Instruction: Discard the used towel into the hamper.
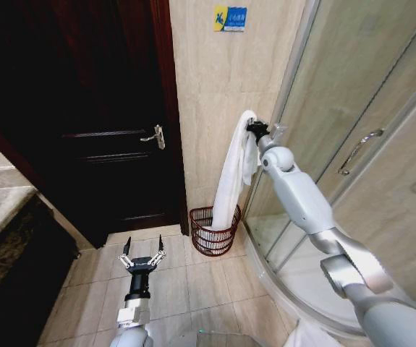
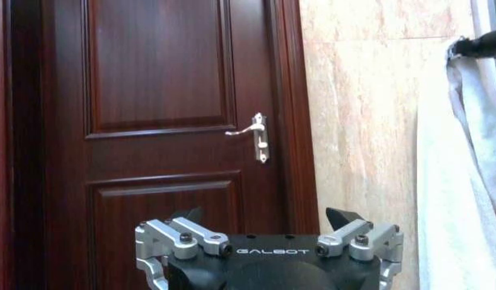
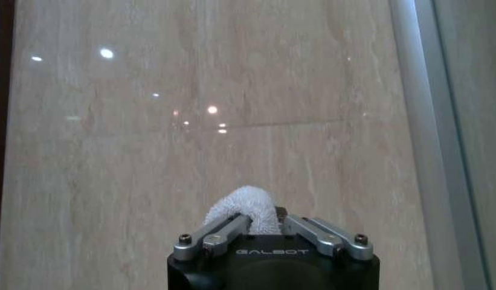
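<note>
A long white towel (image 1: 235, 173) hangs down the tiled wall, its lower end reaching into the dark reddish-brown openwork hamper (image 1: 213, 233) on the floor by the shower. My right gripper (image 1: 251, 128) is shut on the towel's top fold high up near the wall; the right wrist view shows the towel (image 3: 246, 205) bunched between its fingers. The same towel (image 2: 461, 181) appears in the left wrist view. My left gripper (image 1: 142, 249) hangs low over the floor tiles left of the hamper, open with nothing in it, facing the door.
A dark wooden door (image 1: 113, 130) with a metal handle (image 1: 155, 136) stands at the left. A glass shower enclosure (image 1: 367, 144) with a curved base fills the right. A dark counter edge (image 1: 5, 238) lies at the far left. Beige floor tiles (image 1: 186, 289) lie open in front.
</note>
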Motion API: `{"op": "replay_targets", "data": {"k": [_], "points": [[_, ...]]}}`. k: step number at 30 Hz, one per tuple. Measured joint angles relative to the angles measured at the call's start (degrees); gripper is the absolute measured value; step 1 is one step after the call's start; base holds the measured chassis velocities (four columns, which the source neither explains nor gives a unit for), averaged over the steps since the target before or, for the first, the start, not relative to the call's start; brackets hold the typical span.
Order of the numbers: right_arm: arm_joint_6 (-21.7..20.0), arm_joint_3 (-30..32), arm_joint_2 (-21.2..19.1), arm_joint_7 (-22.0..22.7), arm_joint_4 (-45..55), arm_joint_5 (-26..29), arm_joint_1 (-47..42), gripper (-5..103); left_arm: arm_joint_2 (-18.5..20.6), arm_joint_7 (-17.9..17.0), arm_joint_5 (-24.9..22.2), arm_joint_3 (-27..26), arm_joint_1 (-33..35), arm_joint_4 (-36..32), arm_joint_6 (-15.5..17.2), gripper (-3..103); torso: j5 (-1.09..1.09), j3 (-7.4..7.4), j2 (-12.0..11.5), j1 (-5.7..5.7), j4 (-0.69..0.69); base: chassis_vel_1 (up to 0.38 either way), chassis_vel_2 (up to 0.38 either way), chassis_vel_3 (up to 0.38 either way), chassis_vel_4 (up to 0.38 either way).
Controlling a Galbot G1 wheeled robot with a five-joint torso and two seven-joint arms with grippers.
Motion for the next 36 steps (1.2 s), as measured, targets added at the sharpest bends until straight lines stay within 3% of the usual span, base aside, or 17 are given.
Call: {"op": "replay_targets", "data": {"k": [18, 26, 36], "points": [[1.63, 1.98, 3.39, -1.59, 0.46, -4.03, -4.49, 4, 0.18, 0.01, 1.13, 0.87, -0.03, 1.14, -0.33, 100, 0.00, -3.00, -5.44, -2.45, 0.01, 0.000, 0.000, 0.000, 0.000], [-0.37, 1.93, 2.43, -0.35, 3.99, -4.91, -7.86, 4, 0.48, -0.29, 1.14, 1.21, 0.08, 1.61, -0.72, 100, 0.00, -4.01, -7.24, -3.24, -0.02, 0.000, 0.000, 0.000, 0.000], [0.14, 1.85, 2.35, -0.29, 6.39, -6.19, -12.68, 4, -0.22, -0.48, 1.67, 2.51, -0.05, 2.38, -0.92, 100, 0.01, -5.64, -10.17, -4.52, -0.02, 0.000, 0.000, 0.000, 0.000]]}}
